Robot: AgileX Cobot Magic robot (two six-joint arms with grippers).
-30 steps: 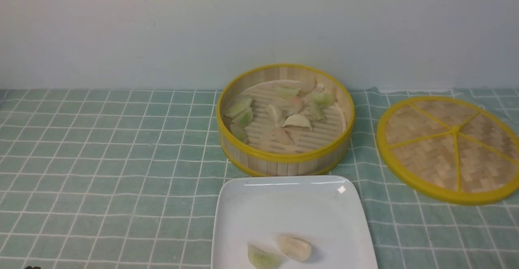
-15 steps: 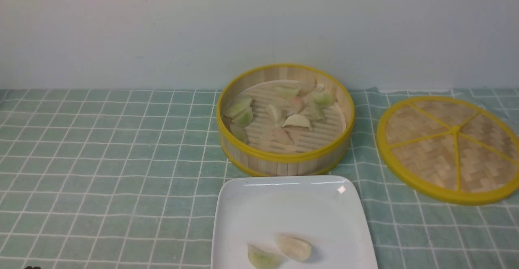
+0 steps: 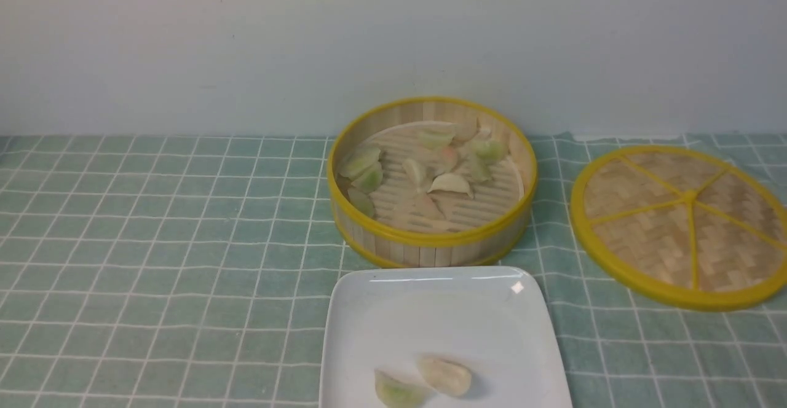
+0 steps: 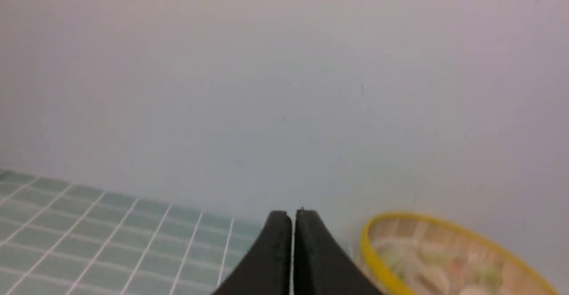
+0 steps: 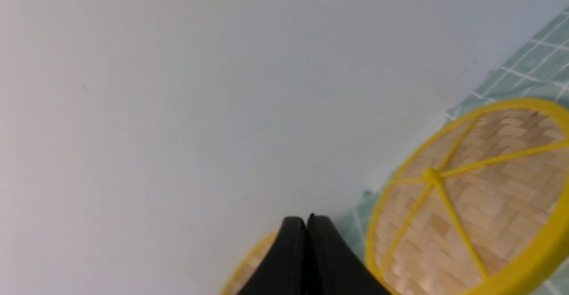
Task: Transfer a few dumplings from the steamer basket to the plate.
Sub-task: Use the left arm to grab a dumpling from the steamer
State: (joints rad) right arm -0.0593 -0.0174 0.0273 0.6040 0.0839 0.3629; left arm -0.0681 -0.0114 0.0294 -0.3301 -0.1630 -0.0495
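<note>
Steamer basket (image 3: 430, 245) is seen far centre on the green checked cloth (image 3: 154, 242), with a scatter of dumplings (image 3: 450, 184) on its slatted floor. Plate (image 3: 430, 309) is set just near of the basket. Two are laid at its near edge: cream dumpling (image 3: 446, 376), with green dumpling (image 3: 396, 391) just left of it. Woven lid (image 3: 682, 223) is laid flat to the right, apart. Left gripper (image 4: 292, 224) and right gripper (image 5: 306, 228) are both seen clenched, nothing held

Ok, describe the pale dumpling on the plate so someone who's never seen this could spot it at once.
Find the white square plate just in front of the round bamboo steamer basket. Near the plate's front edge lies the cream-white dumpling, on the right of a pair. Its only neighbour, to the left, is the green dumpling.
</note>
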